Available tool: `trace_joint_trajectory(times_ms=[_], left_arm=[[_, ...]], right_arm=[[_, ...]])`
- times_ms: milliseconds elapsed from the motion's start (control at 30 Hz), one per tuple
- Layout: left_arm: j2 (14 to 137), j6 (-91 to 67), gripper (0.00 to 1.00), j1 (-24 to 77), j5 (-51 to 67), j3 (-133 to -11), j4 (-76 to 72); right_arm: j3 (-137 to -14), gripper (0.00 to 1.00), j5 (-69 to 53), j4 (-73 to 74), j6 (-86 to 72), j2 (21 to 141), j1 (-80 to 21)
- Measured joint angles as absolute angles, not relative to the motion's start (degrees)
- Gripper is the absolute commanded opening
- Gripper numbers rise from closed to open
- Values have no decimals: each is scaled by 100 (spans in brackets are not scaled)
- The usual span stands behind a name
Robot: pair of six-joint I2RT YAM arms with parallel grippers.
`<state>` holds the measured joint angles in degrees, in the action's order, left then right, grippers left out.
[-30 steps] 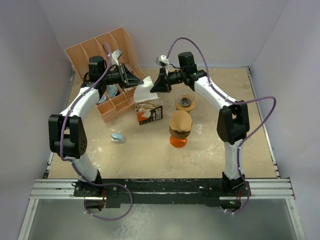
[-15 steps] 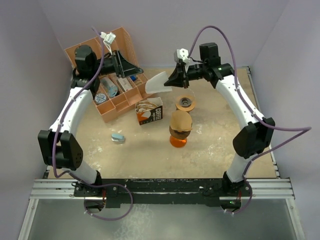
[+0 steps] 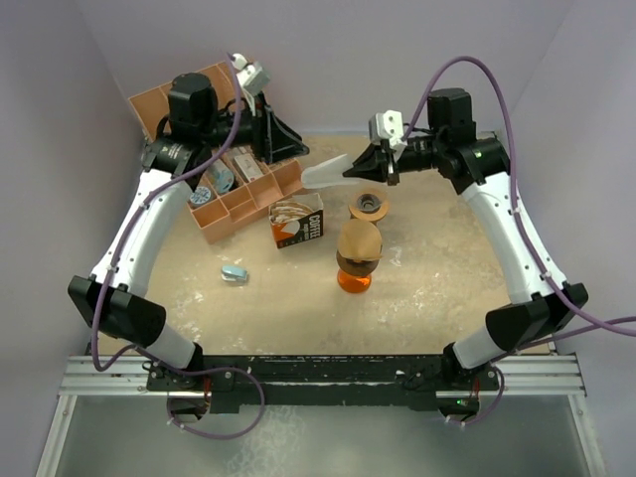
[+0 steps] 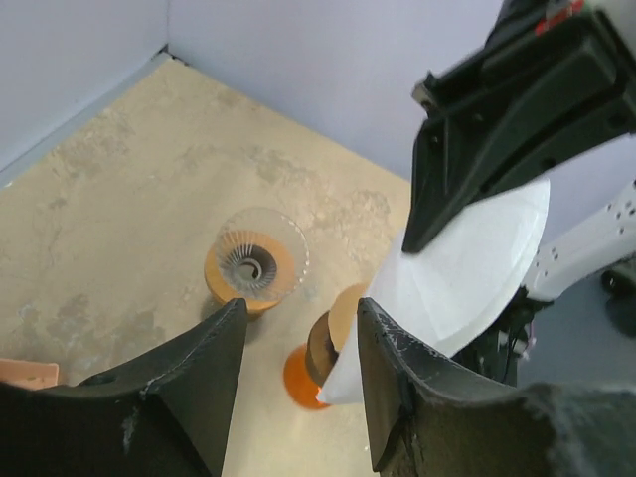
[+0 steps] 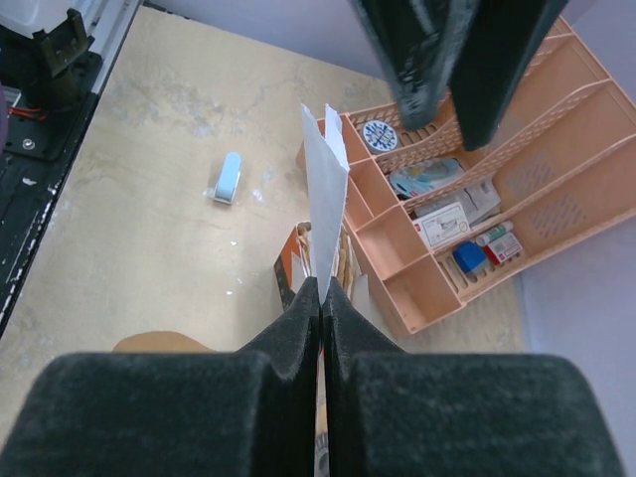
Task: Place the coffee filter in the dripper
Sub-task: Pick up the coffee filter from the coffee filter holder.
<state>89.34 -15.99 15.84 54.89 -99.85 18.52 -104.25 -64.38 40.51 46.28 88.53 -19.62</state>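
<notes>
A white coffee filter (image 3: 328, 171) hangs in the air above the back of the table, pinched at one edge by my shut right gripper (image 3: 362, 165). In the right wrist view the filter (image 5: 323, 184) stands edge-on out of the closed pads (image 5: 321, 288). The dripper (image 3: 370, 206), clear ribbed glass on an orange base, sits on the table just below and right of the filter; it also shows in the left wrist view (image 4: 251, 266). My left gripper (image 3: 290, 146) is open and empty, left of the filter (image 4: 467, 263) and close to it.
A peach compartment organizer (image 3: 214, 129) with small items fills the back left. An open filter box (image 3: 297, 223) stands in front of it. A brown-and-orange vessel (image 3: 358, 256) is mid-table, and a small blue object (image 3: 234, 272) lies to the left.
The left gripper opened and let go of the filter, and moved up. The right gripper carried the filter rightward and turned it flatter.
</notes>
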Motion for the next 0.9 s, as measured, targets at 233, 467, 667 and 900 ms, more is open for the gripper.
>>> trace_joint_trajectory(times_ms=[233, 467, 667, 900], left_arm=[[8831, 132, 46, 1793, 5411, -10088, 3433], [8833, 1612, 45, 1787, 5548, -10202, 4740], [8833, 2123, 45, 1925, 5531, -10289, 5083], [8838, 2187, 45, 2043, 5494, -10377, 5070]], right_arm=[[-10219, 0, -6392, 4217, 4759, 8707, -1905], [-10195, 0, -6357, 4558, 4947, 8737, -1905], [-10169, 0, -6364, 4652, 4982, 8737, -1905], [-10165, 0, -6405, 4657, 4987, 8737, -1907]])
